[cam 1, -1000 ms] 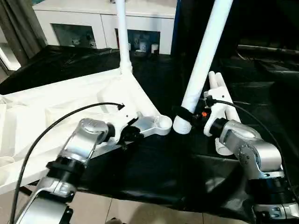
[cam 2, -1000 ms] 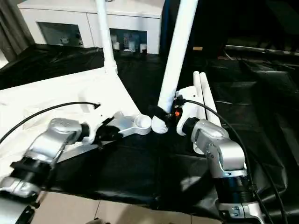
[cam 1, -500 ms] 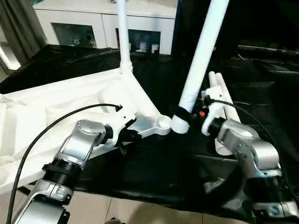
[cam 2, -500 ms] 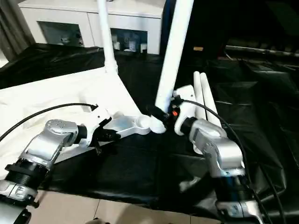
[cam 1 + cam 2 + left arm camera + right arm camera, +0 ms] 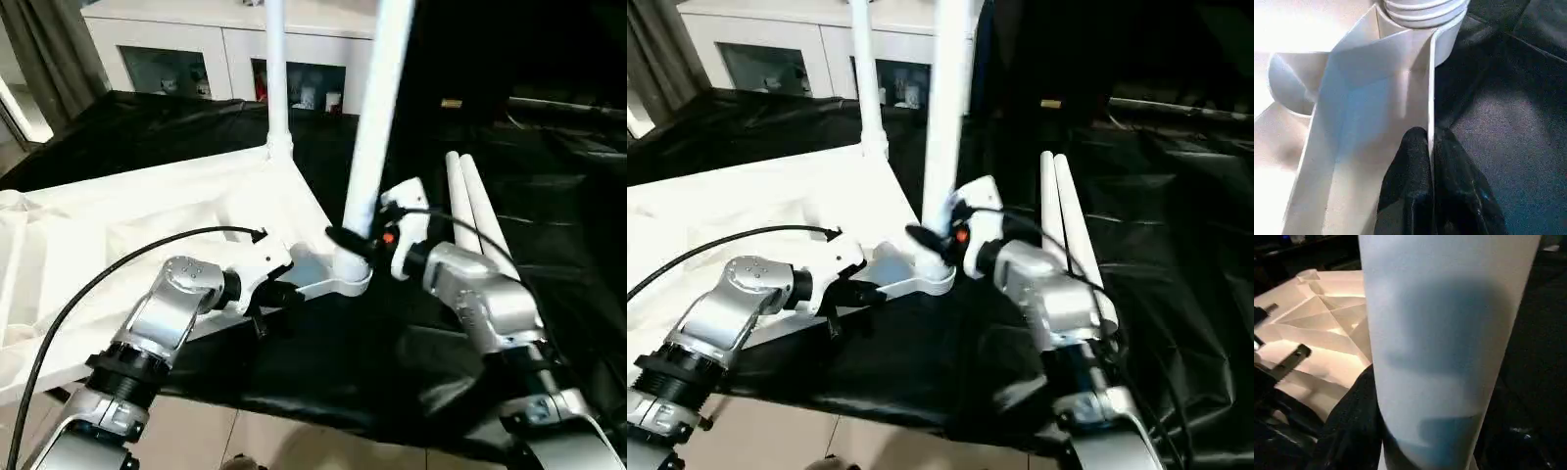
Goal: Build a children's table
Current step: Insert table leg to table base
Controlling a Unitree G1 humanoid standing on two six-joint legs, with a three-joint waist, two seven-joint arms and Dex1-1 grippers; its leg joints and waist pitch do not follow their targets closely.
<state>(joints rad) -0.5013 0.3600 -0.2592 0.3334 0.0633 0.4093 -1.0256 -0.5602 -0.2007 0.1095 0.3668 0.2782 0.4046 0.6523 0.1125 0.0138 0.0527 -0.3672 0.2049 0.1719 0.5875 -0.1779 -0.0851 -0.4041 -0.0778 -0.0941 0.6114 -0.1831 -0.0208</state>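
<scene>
Pinched nearly shut, the left gripper [image 5: 1430, 142] has its two black fingers [image 5: 1403, 176] on either side of the thin rim wall of the tabletop [image 5: 118, 225], just short of the near corner socket [image 5: 348, 284]. That white tabletop lies upside down on the black cloth [image 5: 323, 362], ribbed underside up, stretching off to the robot's left. At its far corner a leg [image 5: 275, 69] already stands upright in its socket. Further right, the right gripper [image 5: 355, 245] stands about half open around the lower part of a second leg [image 5: 377, 108]; its black fingers hug the tube, whose ringed foot sits at the near corner socket, the tube rising almost vertical and leaning slightly to the right. How deep the foot sits in the socket I cannot tell. Right of that arm, two spare legs [image 5: 475, 211] lie side by side on the cloth, touching each other. Behind everything stands a white cabinet [image 5: 225, 49] with glass doors.
</scene>
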